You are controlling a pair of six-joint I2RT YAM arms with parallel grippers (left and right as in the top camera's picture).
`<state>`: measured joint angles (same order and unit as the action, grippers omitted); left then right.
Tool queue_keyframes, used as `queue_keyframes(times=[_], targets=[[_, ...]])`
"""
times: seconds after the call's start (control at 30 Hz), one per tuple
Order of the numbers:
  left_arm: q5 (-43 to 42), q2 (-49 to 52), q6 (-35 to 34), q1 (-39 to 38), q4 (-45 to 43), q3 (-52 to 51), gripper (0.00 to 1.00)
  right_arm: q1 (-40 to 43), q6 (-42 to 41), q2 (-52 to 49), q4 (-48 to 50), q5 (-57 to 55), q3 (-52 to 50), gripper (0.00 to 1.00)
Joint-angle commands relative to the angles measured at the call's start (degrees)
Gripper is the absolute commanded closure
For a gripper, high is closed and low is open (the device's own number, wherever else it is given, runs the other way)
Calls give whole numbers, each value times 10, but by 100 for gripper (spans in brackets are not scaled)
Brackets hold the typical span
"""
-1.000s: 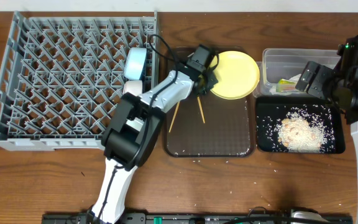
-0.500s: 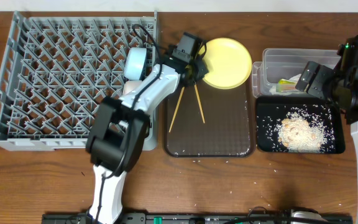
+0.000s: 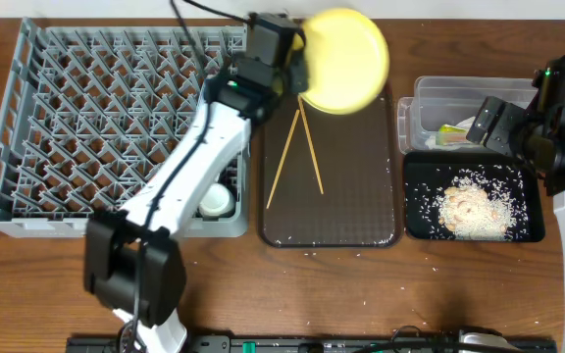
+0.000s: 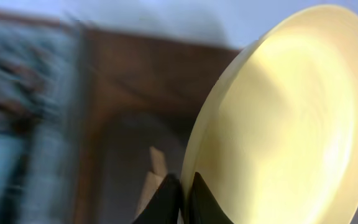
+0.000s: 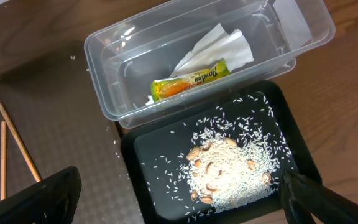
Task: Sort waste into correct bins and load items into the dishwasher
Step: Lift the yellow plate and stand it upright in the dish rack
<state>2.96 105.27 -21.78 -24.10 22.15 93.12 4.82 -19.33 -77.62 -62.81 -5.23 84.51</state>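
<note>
My left gripper (image 3: 297, 74) is shut on the rim of the round yellow plate (image 3: 346, 59) and holds it tilted up above the far end of the brown serving tray (image 3: 381, 211); the left wrist view shows my fingers (image 4: 184, 198) pinching the plate (image 4: 291, 124). Two wooden chopsticks (image 3: 297, 157) lie on that tray. My right gripper (image 5: 179, 199) is open and empty above the black tray (image 5: 160, 162) holding rice and food scraps (image 5: 229, 168). The clear tub (image 5: 117, 74) holds the green-and-yellow wrapper (image 5: 191, 79) and white paper scrap (image 5: 219, 46). The grey dish rack (image 3: 67, 108) holds a small white cup (image 3: 215, 201).
Loose rice grains lie scattered on the wooden table (image 3: 312, 253) in front of the brown tray. The chopsticks also show at the left of the right wrist view (image 5: 17, 143). My left arm (image 3: 194, 167) stretches across the rack's right side.
My left gripper has lifted the yellow plate off the brown tray and tilted it up, moving back and left. The right arm has not moved.
</note>
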Motion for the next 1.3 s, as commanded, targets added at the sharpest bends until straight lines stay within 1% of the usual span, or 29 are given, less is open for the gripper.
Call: queue_keyframes(times=[0.0, 0.1, 0.2, 0.27, 0.47, 0.57, 0.67, 0.97, 1.07, 1.27], targets=[[126, -38, 89, 30, 0, 0, 93, 5, -8, -3, 0, -9, 1, 1], [177, -51, 145, 57, -7, 0, 93, 5, -8, -3, 0, -9, 1, 1], [222, -53, 215, 88, -21, 0, 92, 5, -8, -3, 0, -9, 1, 1], [244, -53, 247, 105, -27, 0, 93, 5, -8, -3, 0, -9, 1, 1], [287, -51, 299, 160, -64, 0, 92, 5, -8, -3, 0, -9, 1, 1], [320, -43, 322, 180, -84, 0, 93, 5, -8, -3, 0, -9, 1, 1], [344, -28, 359, 192, -106, 0, 93, 5, -8, -3, 0, -9, 1, 1], [386, 36, 484, 201, -209, 0, 93, 5, -8, -3, 0, -9, 1, 1], [387, 55, 515, 201, -223, 0, 93, 5, -8, -3, 0, -9, 1, 1], [399, 89, 529, 204, -223, 0, 93, 5, -8, -3, 0, -9, 1, 1]])
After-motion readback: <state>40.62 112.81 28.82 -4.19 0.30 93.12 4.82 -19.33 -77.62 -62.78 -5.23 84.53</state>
